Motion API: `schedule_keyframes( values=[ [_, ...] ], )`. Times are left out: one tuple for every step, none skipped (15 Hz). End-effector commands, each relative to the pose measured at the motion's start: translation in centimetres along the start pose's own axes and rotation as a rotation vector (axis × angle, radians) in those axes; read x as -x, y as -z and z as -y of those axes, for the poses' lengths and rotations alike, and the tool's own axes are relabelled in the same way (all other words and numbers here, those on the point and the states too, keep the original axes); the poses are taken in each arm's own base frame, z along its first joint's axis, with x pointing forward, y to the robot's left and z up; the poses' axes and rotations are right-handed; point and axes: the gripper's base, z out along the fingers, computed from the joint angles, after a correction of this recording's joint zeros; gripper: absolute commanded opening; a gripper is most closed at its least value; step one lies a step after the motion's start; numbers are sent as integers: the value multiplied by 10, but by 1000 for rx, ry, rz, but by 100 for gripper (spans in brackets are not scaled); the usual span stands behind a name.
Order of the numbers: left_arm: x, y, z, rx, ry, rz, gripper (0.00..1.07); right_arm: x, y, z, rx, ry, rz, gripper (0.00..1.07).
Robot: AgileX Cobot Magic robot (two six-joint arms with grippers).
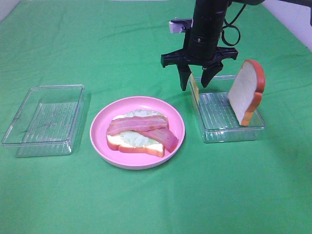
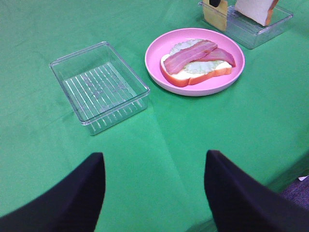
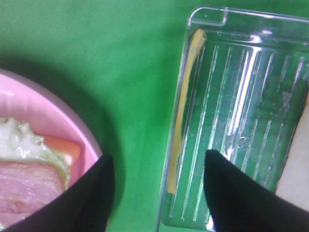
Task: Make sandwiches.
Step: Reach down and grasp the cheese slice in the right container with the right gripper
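Leaning in tray (image 1: 218, 118): bread (image 1: 247, 90), cheese (image 1: 194, 88).

Bright, flat overhead light; soft shadows; close wrist shots run soft.
High view is sharp and evenly lit, with only thin soft shadows at object edges on the green tablecloth (image 1: 58, 44). Right wrist shot is slightly blurred throughout: the right gripper (image 1: 195, 86) shows fuzzy-edged black fingers (image 3: 231, 193), a dark soft shadow sits on the cloth between them along the round pink plate (image 3: 48, 113), and white glare streaks run over the clear ribbed plastic tray (image 3: 251, 77) just ahead of the fingertips. Left wrist shot: far objects crisp, the left gripper (image 2: 154, 153) out of focus at the lens, small glints on the empty clear plastic box (image 2: 99, 92) ahead of it.
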Motion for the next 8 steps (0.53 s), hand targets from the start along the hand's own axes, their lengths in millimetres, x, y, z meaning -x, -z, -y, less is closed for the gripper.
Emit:
schedule_keyframes(
  values=[
    [-1,2,1,-10,2,28,59,2,-7,1,-11,11,-3,46],
    [-1,2,1,-10,2,28,59,2,-12,1,-13,16,-12,46],
    [-1,2,1,-10,2,28,59,2,-12,2,-15,20,-13,44],
    [-1,2,1,-10,2,28,59,2,-14,2,-17,22,-18,39],
    [-1,2,1,-10,2,28,59,2,-14,2,-18,22,-18,29],
    [-1,2,1,-10,2,28,59,2,-14,2,-21,23,-18,20],
    [-1,2,1,-10,2,28,59,2,-14,2,-21,23,-18,12],
    [-1,2,1,-10,2,28,59,2,-14,2,-22,23,-22,0]
  ],
)
